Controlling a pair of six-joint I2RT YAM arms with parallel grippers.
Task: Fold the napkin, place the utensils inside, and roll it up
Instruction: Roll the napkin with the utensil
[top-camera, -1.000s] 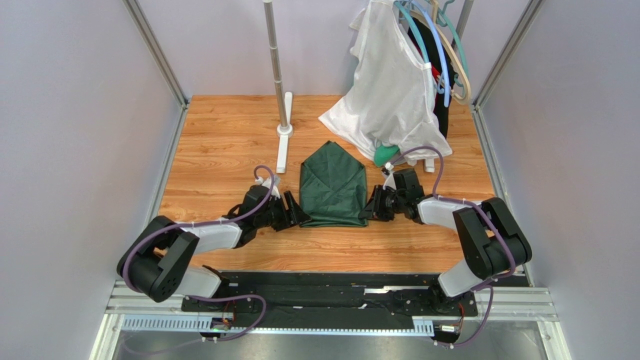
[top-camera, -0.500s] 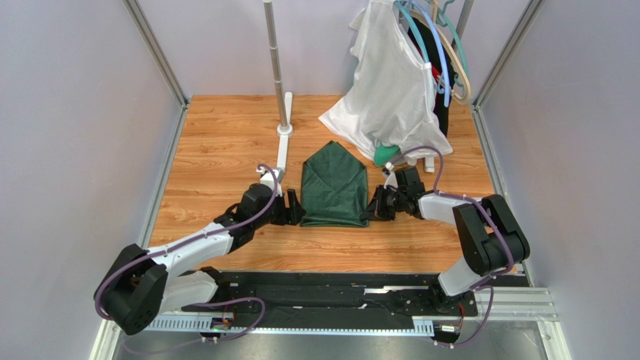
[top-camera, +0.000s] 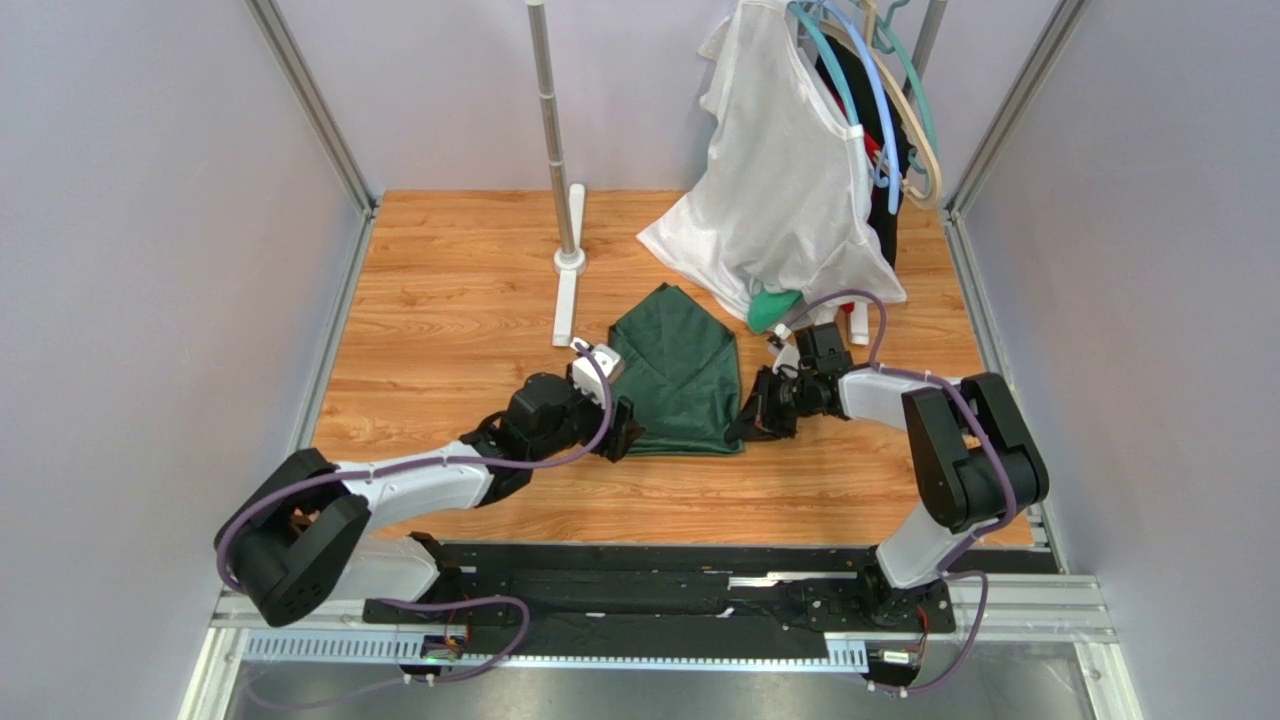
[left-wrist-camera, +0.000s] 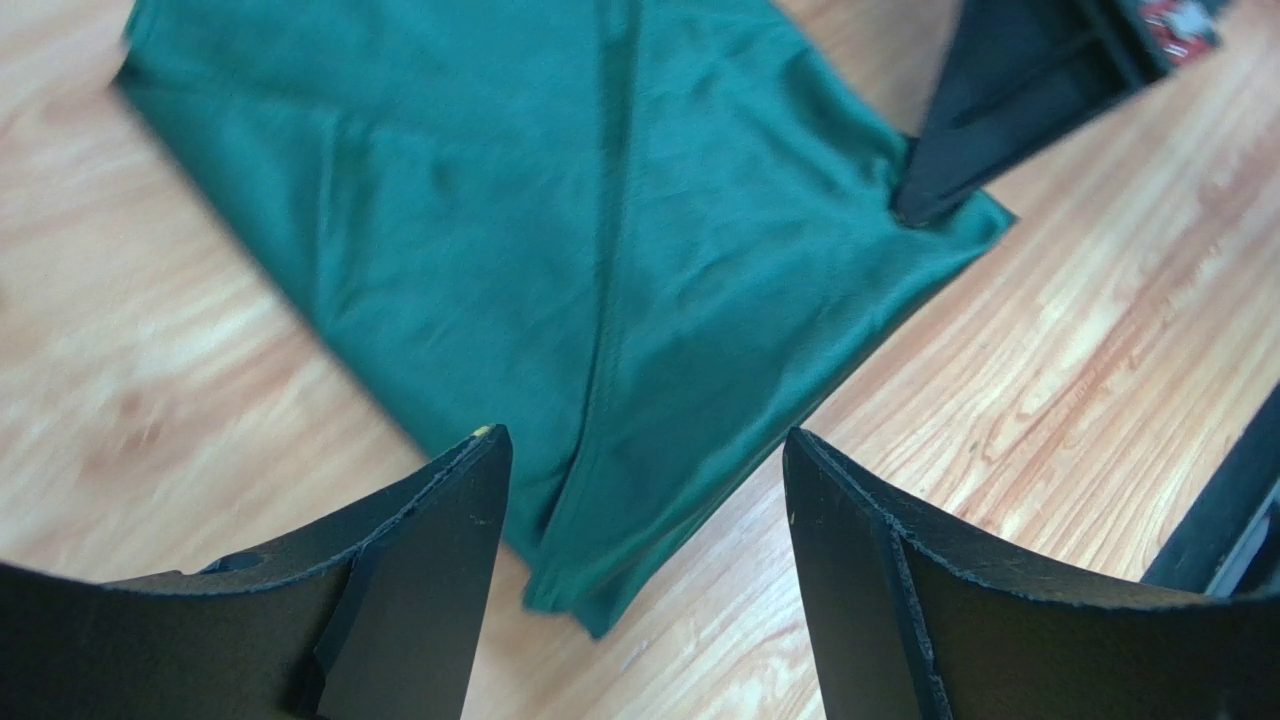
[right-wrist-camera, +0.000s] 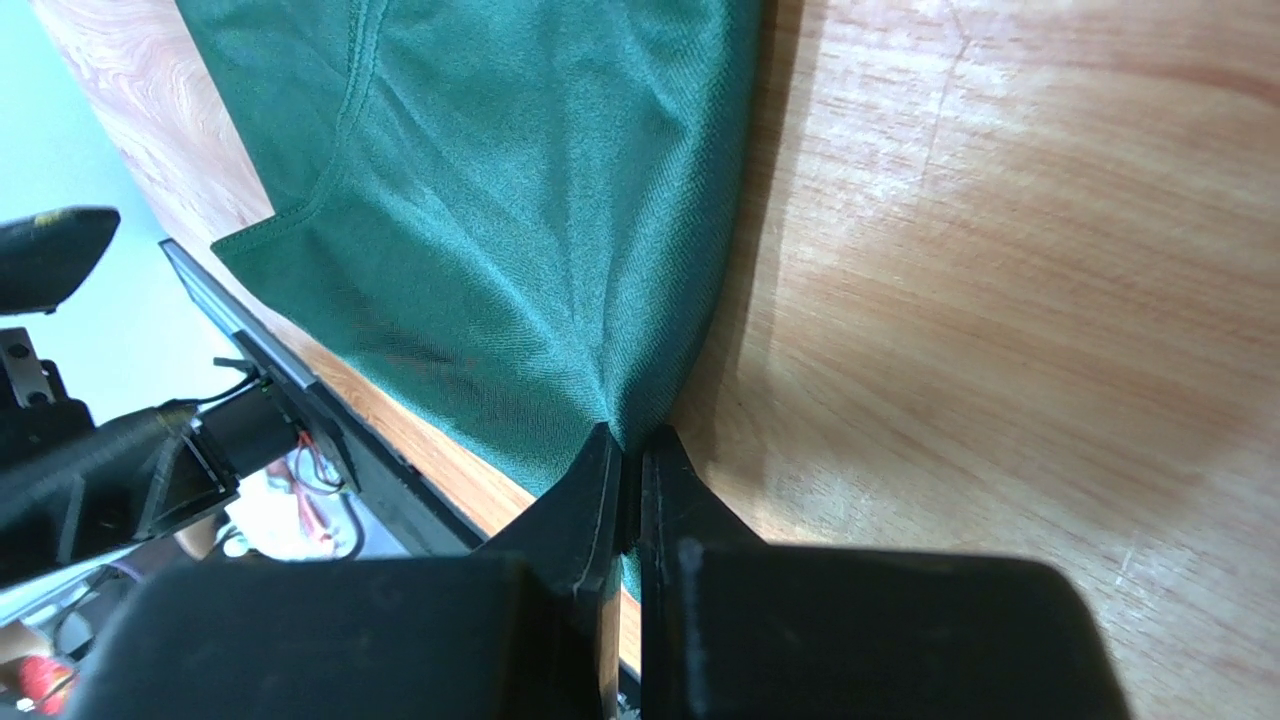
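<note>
The dark green napkin (top-camera: 670, 368) lies folded on the wooden table, with a pointed far end and a straight near edge. My left gripper (top-camera: 619, 435) is open and empty, just above the napkin's near left corner (left-wrist-camera: 594, 593). My right gripper (top-camera: 747, 425) is shut on the napkin's near right corner; in the right wrist view the cloth (right-wrist-camera: 511, 225) is pinched between the fingertips (right-wrist-camera: 601, 473). The utensils are out of view.
A white garment (top-camera: 781, 180) hangs on hangers at the back right, over a brighter green piece (top-camera: 771, 309). A metal stand pole (top-camera: 553, 135) with a white base (top-camera: 567, 293) stands behind the napkin. Grey walls close in both sides.
My left gripper has swung right and nearer, from the napkin's left edge to its near left corner, and stands open. My right gripper has closed at the near right corner.
</note>
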